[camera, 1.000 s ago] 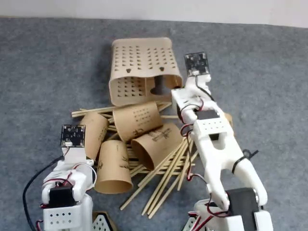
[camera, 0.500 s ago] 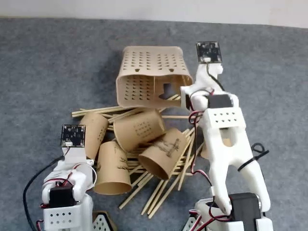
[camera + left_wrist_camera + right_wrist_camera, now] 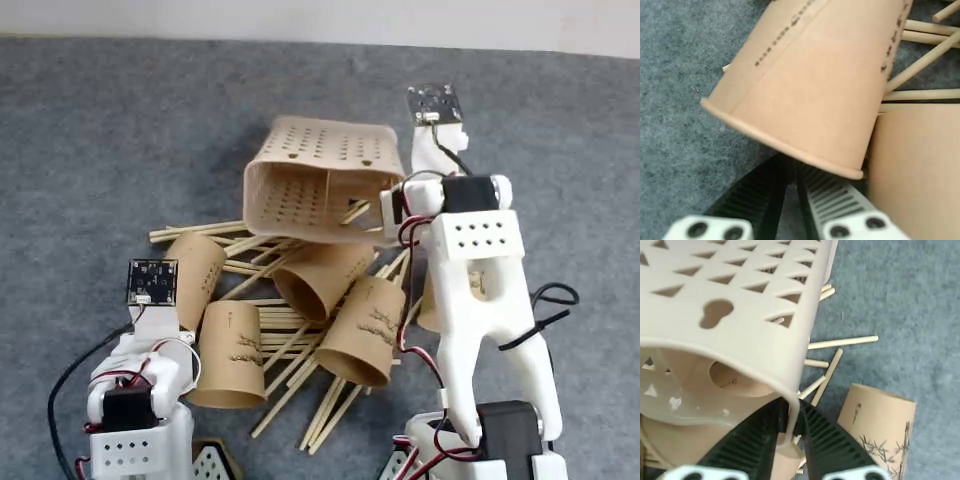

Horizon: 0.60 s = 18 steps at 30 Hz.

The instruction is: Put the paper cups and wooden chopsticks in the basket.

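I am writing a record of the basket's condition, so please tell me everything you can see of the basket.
The basket looks like beige plastic, with rows of small holes in its walls and a keyhole-shaped slot near the rim. It is tipped on its side, its open mouth facing the paper cups. Chopsticks on the table show through a cut-out in its wall. The right gripper holds its rim between its fingers.

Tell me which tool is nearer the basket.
Right. The right tool grips the basket by its wall at the rim; the left tool sits beside a paper cup lying on its side, apart from the basket.
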Available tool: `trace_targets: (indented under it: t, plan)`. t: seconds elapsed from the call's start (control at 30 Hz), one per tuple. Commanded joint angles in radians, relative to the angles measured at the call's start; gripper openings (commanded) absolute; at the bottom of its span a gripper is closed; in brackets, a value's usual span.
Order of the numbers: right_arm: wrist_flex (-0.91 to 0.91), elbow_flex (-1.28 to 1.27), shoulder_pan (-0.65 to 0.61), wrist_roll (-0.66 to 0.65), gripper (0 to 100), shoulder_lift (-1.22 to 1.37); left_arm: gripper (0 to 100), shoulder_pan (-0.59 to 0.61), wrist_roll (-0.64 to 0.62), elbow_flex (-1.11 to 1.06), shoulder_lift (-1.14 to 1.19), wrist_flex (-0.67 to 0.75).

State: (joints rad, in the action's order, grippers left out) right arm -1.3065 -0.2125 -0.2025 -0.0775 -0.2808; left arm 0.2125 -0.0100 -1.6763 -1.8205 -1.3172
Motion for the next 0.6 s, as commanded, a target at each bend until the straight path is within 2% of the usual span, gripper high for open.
trace_targets:
  t: [0.0,0.23,0.57]
  plan:
    - [-0.041,0.073,0.001,-0.044,0.6,-0.07,1,-0.016,0.005,-0.019,-0.005,-0.005]
    - [-0.056,0.154,-0.004,-0.034,0.6,-0.068,1,-0.016,0.005,-0.019,-0.005,-0.005]
    - [-0.047,0.295,-0.004,0.072,0.6,-0.058,1,-0.016,0.005,-0.019,-0.005,-0.005]
